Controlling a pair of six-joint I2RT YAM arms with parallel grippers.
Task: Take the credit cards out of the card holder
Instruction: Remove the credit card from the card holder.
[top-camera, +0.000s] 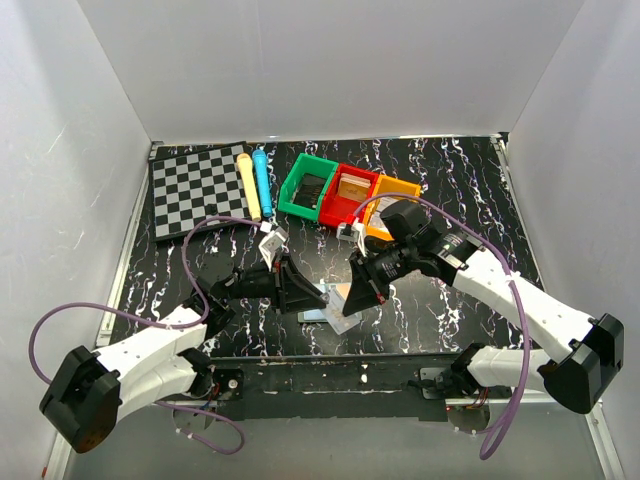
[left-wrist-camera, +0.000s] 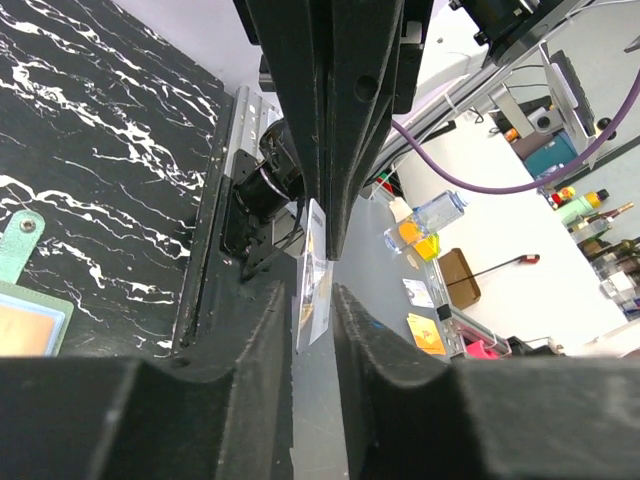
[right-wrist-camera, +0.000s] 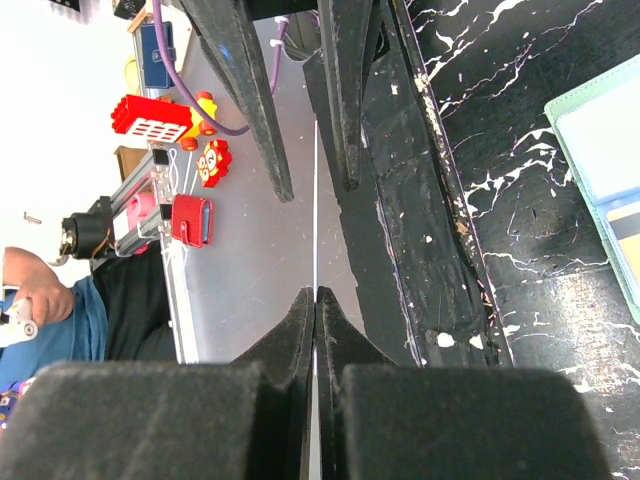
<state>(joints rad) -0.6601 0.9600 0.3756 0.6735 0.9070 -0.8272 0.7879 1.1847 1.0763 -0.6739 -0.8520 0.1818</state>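
My right gripper (right-wrist-camera: 315, 295) is shut on a thin credit card (right-wrist-camera: 315, 200), seen edge-on in the right wrist view and held above the table near its front edge. My left gripper (left-wrist-camera: 313, 295) is open, one finger on each side of the card's other end (left-wrist-camera: 314, 268), which stands in the gap. In the top view the two grippers meet tip to tip, left (top-camera: 296, 287) and right (top-camera: 358, 290). The pale blue card holder (top-camera: 318, 314) lies flat below them. Its teal tab (left-wrist-camera: 22, 245) and a tan-orange card (left-wrist-camera: 25, 325) inside it show in the left wrist view. Its edge also shows in the right wrist view (right-wrist-camera: 600, 170).
Green (top-camera: 305, 187), red (top-camera: 348, 193) and orange (top-camera: 392, 200) bins stand at the back middle. A checkerboard (top-camera: 195, 190) with a yellow (top-camera: 246, 185) and a blue (top-camera: 263, 180) cylinder beside it lies at the back left. The table's front edge is close below the grippers.
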